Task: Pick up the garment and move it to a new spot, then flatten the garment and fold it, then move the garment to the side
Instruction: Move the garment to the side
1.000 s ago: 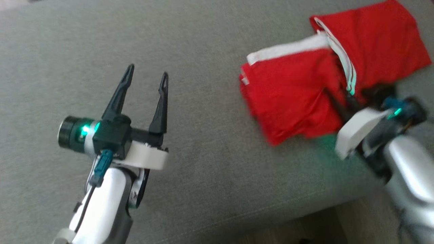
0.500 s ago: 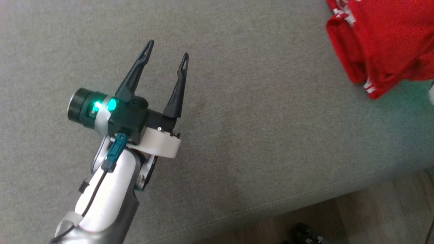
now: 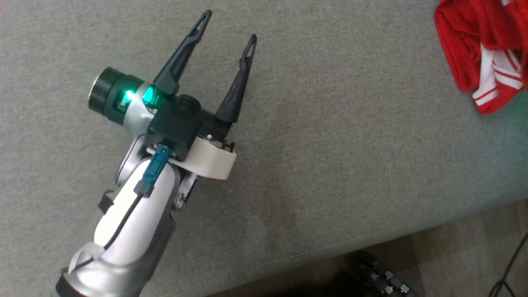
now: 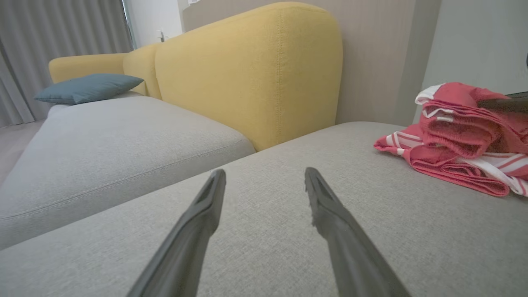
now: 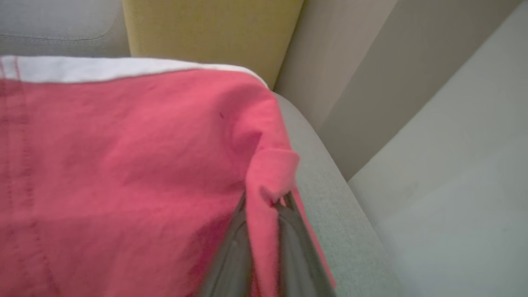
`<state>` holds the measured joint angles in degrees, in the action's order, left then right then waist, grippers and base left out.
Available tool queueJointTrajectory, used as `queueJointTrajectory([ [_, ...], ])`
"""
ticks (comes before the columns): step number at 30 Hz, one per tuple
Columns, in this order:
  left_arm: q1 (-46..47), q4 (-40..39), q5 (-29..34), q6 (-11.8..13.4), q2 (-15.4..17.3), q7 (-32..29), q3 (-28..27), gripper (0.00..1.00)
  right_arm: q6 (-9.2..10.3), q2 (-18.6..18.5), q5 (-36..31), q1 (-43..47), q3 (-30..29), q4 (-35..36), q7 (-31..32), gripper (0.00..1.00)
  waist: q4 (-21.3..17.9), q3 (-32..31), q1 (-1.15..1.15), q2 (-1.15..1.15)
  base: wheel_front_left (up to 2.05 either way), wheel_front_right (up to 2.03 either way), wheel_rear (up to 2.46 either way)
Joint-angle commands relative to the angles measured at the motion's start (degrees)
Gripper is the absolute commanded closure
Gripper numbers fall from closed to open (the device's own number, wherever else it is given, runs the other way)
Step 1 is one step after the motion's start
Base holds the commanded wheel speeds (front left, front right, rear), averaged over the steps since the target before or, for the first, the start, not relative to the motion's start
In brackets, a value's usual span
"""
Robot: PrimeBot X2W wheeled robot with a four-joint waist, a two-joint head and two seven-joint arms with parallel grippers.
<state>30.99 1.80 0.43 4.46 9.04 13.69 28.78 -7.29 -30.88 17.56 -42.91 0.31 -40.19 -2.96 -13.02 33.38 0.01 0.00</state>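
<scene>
The garment (image 3: 482, 53) is red with white stripes and lies bunched at the top right of the head view, on the grey sofa seat (image 3: 330, 136). In the left wrist view the garment (image 4: 462, 136) rests in folds at the right. My left gripper (image 3: 229, 27) hovers open over bare cushion, well left of the cloth, its fingers (image 4: 334, 222) spread with nothing between them. In the right wrist view my right gripper (image 5: 266, 202) is shut on a pinched fold of the garment (image 5: 123, 165), which drapes over the cushion's end.
A yellow backrest (image 4: 247, 70) rises behind the seat, with a blue pillow (image 4: 88, 87) on the neighbouring cushion. The seat's front edge (image 3: 371, 247) runs along the bottom right, with wooden floor, a dark wheeled base (image 3: 379, 276) and a cable (image 3: 511, 264) below it. A wall (image 5: 453, 144) stands beside the sofa's end.
The right gripper has moved sideways, so the garment slid to the top right corner and the right arm left the picture. The garment looks more bunched. The left gripper stays open.
</scene>
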Motion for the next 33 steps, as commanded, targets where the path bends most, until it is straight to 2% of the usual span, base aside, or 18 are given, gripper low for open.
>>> queueJointTrajectory([
  [1, 1.39, -2.19, 0.65, -0.15, 0.95, -0.08, -1.31, 0.00, -0.20, -0.83, -0.30, 0.44, -0.55, 0.67, -0.90, 0.73, -0.32, 0.22, -0.01, 0.00, 0.00, 0.00, 0.00],
  [2, 1.51, -2.10, 0.66, -0.13, 0.97, -0.08, -1.25, 0.00, -0.20, -0.34, -0.65, 0.49, -1.08, 0.40, -1.69, 0.56, -0.44, 0.31, -0.01, 0.00, 0.00, 0.00, 0.00],
  [3, 1.58, -2.00, 0.64, -0.10, 1.01, -0.06, -1.22, 0.00, -0.20, 0.28, -0.96, 0.59, -1.61, 0.07, -2.28, 0.04, -0.59, 0.30, -0.01, 0.00, 0.00, 0.00, 0.00],
  [4, 1.58, -1.87, 0.59, -0.05, 1.06, -0.03, -1.21, 0.00, -0.20, 0.87, -1.34, 0.68, -2.28, -0.21, -3.09, 0.00, -0.74, 0.15, -0.01, 0.00, 0.00, 0.00, 0.00],
  [10, -0.32, -0.39, -0.53, 0.46, 1.20, 0.39, -1.19, 0.00, -0.20, 4.89, -5.15, 3.74, -7.24, 1.52, -9.21, 0.00, -0.58, -3.72, -0.01, 0.00, 0.00, 0.00, 0.00],
  [13, -2.35, 0.42, -1.54, 1.45, 1.25, 0.63, -1.87, 0.00, -0.20, 8.13, -7.11, 7.58, -8.22, 7.10, -10.78, 0.00, 0.06, -7.01, -0.01, 0.00, 0.00, 0.00, 0.00],
  [17, -5.76, 1.06, -3.11, 3.02, 1.10, 0.87, -2.88, 0.00, -0.20, 14.00, -9.90, 15.22, -8.32, 17.97, -11.27, 0.00, 1.57, -11.35, -0.01, 0.00, 0.00, 0.00, 0.00],
  [24, -11.59, 1.66, -5.83, 6.15, 0.79, 1.10, -5.35, 0.00, -0.20, 23.05, -12.23, 28.11, -3.97, 34.31, -7.17, 0.00, 5.99, -16.88, -0.01, 0.00, 0.00, 0.00, 0.00],
  [33, -17.90, 2.04, -8.52, 9.82, 1.72, 1.22, -9.56, 0.00, -0.20, 26.56, -12.03, 35.60, 0.62, 42.68, -2.88, 0.00, 11.74, -21.18, -0.01, 0.00, 0.00, 0.00, 0.00],
])
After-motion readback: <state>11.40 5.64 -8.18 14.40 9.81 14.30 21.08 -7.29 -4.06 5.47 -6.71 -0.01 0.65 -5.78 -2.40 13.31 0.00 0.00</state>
